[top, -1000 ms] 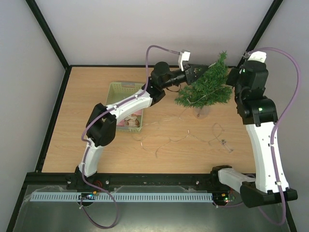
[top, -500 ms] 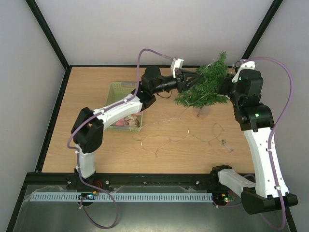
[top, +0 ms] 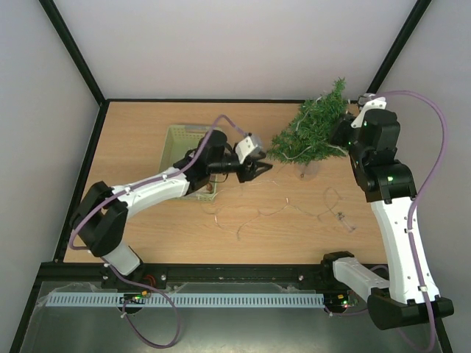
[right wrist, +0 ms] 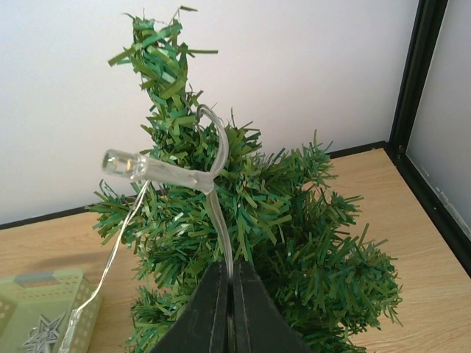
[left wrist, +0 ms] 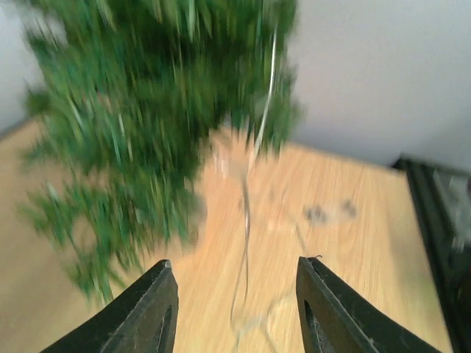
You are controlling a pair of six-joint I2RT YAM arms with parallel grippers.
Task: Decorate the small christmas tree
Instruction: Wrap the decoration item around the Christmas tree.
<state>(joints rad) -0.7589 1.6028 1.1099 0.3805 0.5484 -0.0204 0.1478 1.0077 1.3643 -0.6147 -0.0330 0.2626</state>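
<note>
The small christmas tree (top: 316, 129) stands at the back right of the table, dark green and bushy; it fills the right wrist view (right wrist: 280, 220) and shows blurred in the left wrist view (left wrist: 147, 110). A clear string of lights (top: 280, 209) trails from the tree over the table. My right gripper (right wrist: 230, 276) is shut on the light string's wire (right wrist: 221, 235) at the tree's right side (top: 342, 136); a clear bulb (right wrist: 125, 163) sticks out above. My left gripper (left wrist: 235, 294) is open and empty, left of the tree (top: 261, 170), apart from it.
A pale green basket (top: 184, 143) with ornaments stands left of centre, partly under my left arm; its corner shows in the right wrist view (right wrist: 37, 301). Loose wire loops and a small clear piece (top: 344, 219) lie in the middle and right. Black frame posts stand at the back corners.
My left gripper has pulled back from the tree, moving left and toward the near side, open and empty. The right gripper has stayed at the tree, shut on the wire.
</note>
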